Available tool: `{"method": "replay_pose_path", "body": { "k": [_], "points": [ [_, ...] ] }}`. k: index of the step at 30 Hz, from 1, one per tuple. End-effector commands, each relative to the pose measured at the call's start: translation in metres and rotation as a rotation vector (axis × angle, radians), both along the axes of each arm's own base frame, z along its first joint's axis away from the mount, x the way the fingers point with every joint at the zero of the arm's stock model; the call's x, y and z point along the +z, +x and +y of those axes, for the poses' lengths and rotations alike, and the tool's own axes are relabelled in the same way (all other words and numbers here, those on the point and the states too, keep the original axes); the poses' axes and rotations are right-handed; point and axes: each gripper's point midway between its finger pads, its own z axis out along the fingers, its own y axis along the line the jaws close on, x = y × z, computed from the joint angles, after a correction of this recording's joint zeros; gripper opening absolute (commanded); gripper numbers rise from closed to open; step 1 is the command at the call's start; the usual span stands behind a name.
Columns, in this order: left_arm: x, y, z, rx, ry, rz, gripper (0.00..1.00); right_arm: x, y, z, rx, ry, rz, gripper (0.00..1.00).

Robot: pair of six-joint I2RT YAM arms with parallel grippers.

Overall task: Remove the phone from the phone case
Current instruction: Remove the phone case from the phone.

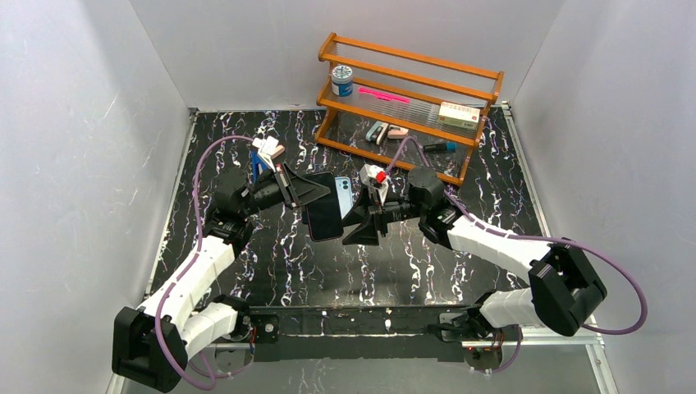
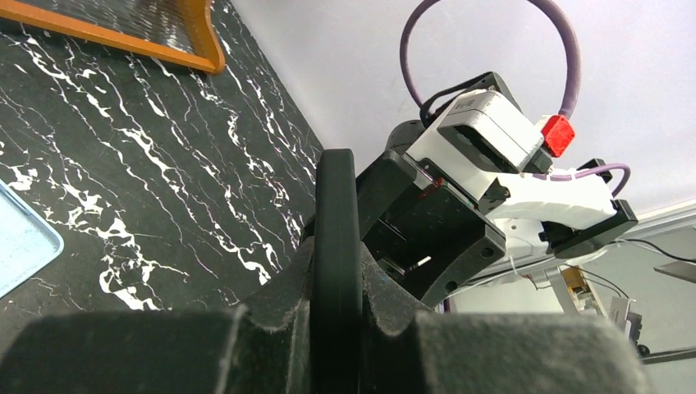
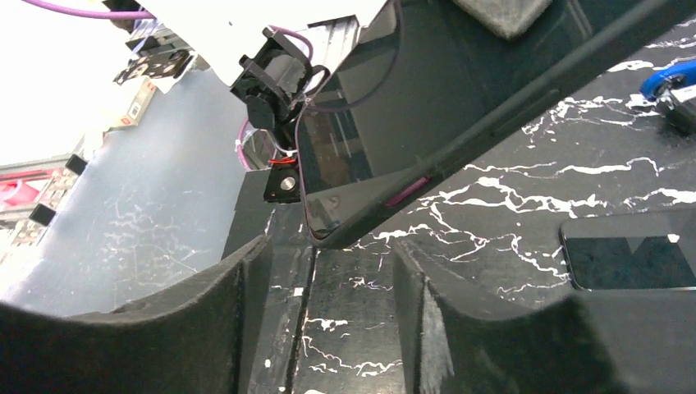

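Observation:
A black cased phone [image 1: 326, 215] hangs tilted above the middle of the marble table, glossy screen showing. My left gripper [image 1: 314, 193] is shut on its upper edge. In the left wrist view the case's black edge [image 2: 336, 213] runs up between my left gripper's [image 2: 336, 304] pads. My right gripper [image 1: 354, 228] is open, just right of the phone's lower end. In the right wrist view the phone's lower corner [image 3: 361, 205], with a pink side button, hovers beyond my open right gripper [image 3: 328, 279], not touching the fingers [image 3: 460, 320].
A second flat phone-like slab [image 1: 343, 197] lies on the table beside the held one; it also shows in the left wrist view [image 2: 25, 246] and the right wrist view [image 3: 632, 258]. A wooden rack [image 1: 410, 90] with small items stands at the back. A blue item [image 1: 258, 168] lies by the left wrist.

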Motion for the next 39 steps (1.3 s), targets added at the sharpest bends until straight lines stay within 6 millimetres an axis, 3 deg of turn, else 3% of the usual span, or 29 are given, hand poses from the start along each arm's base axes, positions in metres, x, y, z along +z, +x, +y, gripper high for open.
{"method": "replay_pose_path", "body": {
  "k": [1,11,31,34,39],
  "points": [
    [0.039,-0.01,-0.001,-0.05,-0.051,-0.126,0.0,0.024,-0.006,0.003,0.09,0.056,-0.063,0.59],
    [0.044,-0.014,-0.002,-0.064,-0.074,-0.132,0.0,0.03,-0.009,0.005,0.126,0.073,-0.058,0.38],
    [0.042,-0.021,-0.002,-0.084,-0.074,-0.155,0.0,0.038,-0.009,0.01,0.148,0.096,-0.003,0.38],
    [0.043,-0.021,-0.002,-0.085,-0.076,-0.154,0.0,0.038,-0.009,0.011,0.147,0.096,-0.007,0.28],
    [0.042,-0.018,-0.003,-0.072,-0.103,-0.085,0.0,0.03,-0.007,0.01,0.149,0.083,-0.057,0.03]
  ]
}}
